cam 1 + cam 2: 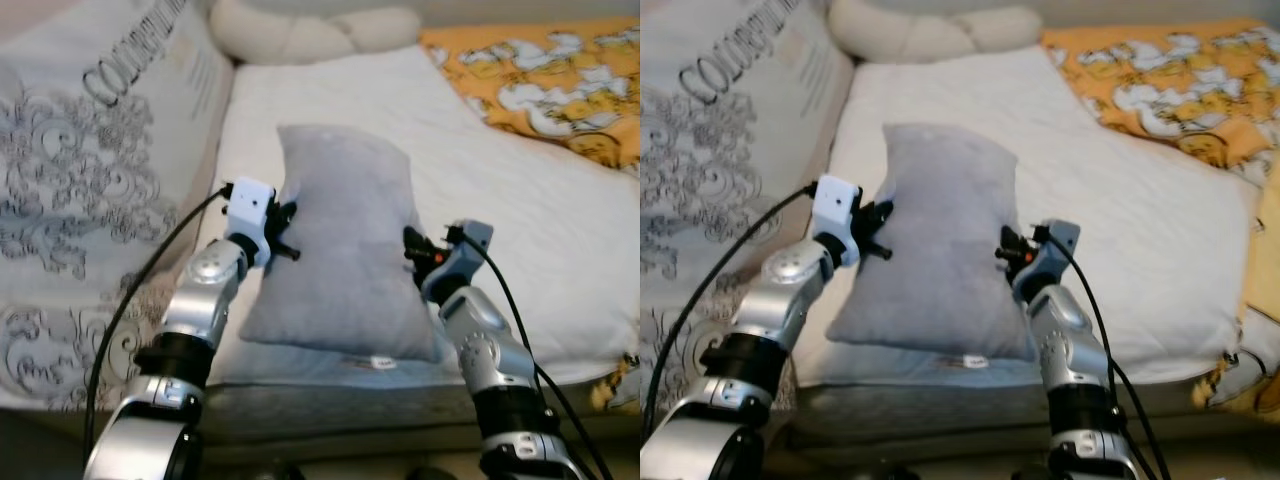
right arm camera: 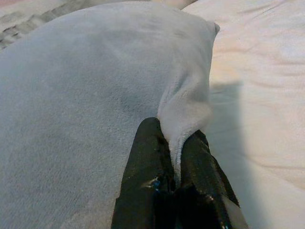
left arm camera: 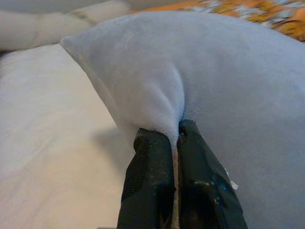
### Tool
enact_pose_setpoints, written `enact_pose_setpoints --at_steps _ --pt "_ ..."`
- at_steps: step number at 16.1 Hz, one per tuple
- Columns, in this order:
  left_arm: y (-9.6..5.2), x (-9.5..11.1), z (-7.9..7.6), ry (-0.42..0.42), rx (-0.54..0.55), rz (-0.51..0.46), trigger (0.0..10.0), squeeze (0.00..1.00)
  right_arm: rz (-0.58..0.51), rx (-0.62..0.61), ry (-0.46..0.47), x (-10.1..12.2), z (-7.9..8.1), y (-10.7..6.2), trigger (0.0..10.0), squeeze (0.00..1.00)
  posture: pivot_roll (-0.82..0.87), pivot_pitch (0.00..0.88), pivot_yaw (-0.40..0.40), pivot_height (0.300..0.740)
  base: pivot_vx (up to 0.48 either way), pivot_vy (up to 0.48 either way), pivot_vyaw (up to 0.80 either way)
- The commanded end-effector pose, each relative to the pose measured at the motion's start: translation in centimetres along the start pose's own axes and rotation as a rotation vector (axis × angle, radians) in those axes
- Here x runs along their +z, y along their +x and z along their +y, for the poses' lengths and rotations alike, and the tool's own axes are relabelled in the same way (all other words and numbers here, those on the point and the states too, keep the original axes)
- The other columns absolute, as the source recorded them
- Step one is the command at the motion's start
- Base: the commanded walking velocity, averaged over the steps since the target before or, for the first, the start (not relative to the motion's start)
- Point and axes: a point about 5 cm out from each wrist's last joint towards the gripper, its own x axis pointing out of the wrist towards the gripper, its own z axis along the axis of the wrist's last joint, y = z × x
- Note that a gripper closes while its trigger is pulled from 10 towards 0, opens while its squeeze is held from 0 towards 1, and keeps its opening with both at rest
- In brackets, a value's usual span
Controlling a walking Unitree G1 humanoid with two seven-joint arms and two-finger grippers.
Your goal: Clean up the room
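Writing: on the big patterned pillow [image 1: 90, 150] at our left we read dark capital letters "COLOU…" running slantwise; the rest of the word we cannot make out. A small white tag [image 1: 372, 362] sits at the near edge of the grey pillow, too small to read.

Grey pillow: the grey pillow [image 1: 345, 240] is held up by both our tools above the white bed sheet [image 1: 520, 220], long side pointing away from us, its near end close to the near edge of the bed.

Left tool: our left tool [image 3: 174, 143] has its two black fingers [image 3: 150, 181] pressed together on a fold of the grey pillow's left edge; the cloth is pinched up between them.

Right tool: our right tool [image 2: 175, 143] is clamped in the same way on a fold of the pillow's right edge.

Edges: the near edge of the mattress [image 1: 330, 405] runs just under the pillow's near end, between our two arms.

Open room: the white sheet to the right of the pillow is bare as far as the orange blanket with white figures [image 1: 540, 75]. On the left, the patterned pillow stands just beside our left arm, so there is little room there.

Far end: a cream knotted cushion [image 1: 310, 30] lies at the far end of the bed, well apart from the grey pillow.
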Motion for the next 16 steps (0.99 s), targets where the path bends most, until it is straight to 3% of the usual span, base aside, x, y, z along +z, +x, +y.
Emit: enact_pose_setpoints --at_steps 1,6,10,16 --pt "0.34 1.19 0.12 0.022 -0.004 -0.033 10.0 0.0 -0.033 -0.024 0.002 0.65 -0.32 -0.31 10.0 0.0 -0.08 0.0 0.122 0.74 0.0 0.247 -0.51" --pt "0.46 0.9 -0.54 0.015 -0.014 -0.03 10.0 0.0 -0.025 -0.023 -0.019 0.62 -0.5 -0.48 10.0 0.0 -0.08 0.0 0.113 0.74 0.0 0.248 0.0" --pt "-0.11 0.63 -0.08 0.009 0.022 -0.029 10.0 0.0 -0.003 0.005 -0.034 0.6 -0.14 -0.04 10.0 0.0 -0.04 0.0 0.067 0.74 0.0 0.247 0.0" --pt "-0.11 0.63 -0.08 0.009 0.022 -0.029 10.0 0.0 -0.003 0.005 -0.034 0.6 -0.14 -0.04 10.0 0.0 -0.04 0.0 0.067 0.74 0.0 0.247 0.0"
